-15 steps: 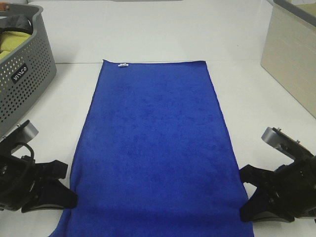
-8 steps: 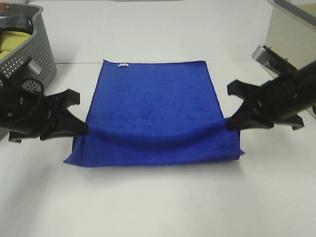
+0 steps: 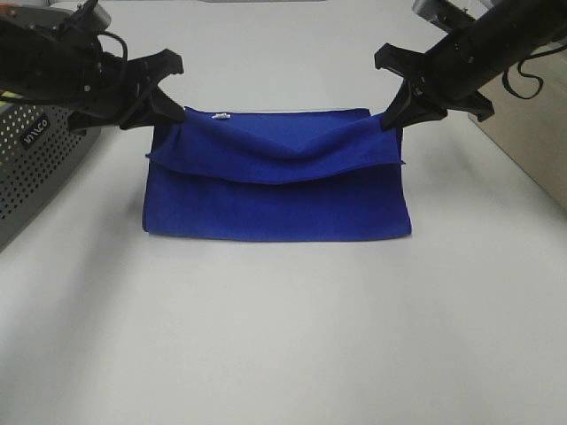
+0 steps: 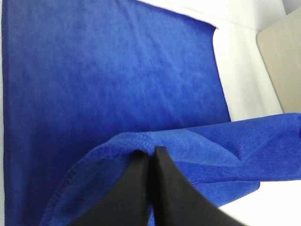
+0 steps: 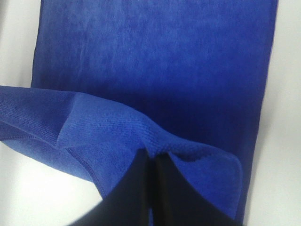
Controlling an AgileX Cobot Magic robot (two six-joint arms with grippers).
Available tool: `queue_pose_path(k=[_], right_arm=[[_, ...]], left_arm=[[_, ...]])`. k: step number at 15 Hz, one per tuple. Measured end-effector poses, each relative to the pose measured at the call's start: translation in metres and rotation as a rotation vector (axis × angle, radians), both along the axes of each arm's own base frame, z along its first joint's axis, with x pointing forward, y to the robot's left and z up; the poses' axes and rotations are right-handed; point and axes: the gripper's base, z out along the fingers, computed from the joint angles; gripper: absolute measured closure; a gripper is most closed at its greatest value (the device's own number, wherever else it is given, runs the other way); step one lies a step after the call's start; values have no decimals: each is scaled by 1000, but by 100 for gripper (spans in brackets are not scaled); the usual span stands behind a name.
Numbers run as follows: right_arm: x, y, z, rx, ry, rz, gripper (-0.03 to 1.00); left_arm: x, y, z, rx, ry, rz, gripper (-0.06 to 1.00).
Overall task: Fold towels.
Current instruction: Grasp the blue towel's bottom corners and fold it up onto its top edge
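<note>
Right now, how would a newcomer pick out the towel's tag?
On the white table lies a half-folded blue towel. Along its far edge, close to the left gripper, sits a small white tag, the only white mark on the blue cloth.

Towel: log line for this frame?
step: half fold | towel: doubled, held edge sagging mid-span above far hem | left pincer: shut on corner | right pincer: shut on corner | release: not yet

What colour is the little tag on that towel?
White. The tag on the towel shows best in the exterior high view.
</note>
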Motion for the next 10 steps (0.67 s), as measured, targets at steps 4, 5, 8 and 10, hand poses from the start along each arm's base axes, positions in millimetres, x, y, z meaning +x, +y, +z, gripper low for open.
queue_pose_path(k=[4, 5, 8, 10], right_arm=[[48, 4, -5, -8, -70, -9, 97], [58, 5, -8, -12, -83, -16, 97], [86, 7, -22, -15, -136, -31, 97], [109, 5, -37, -41, -236, -82, 97]], left_arm=[[43, 1, 5, 46, -121, 81, 94], [51, 2, 2, 63, -140, 105, 94], [79, 2, -14, 93, -178, 160, 94], [107, 0, -27, 106, -230, 196, 94]])
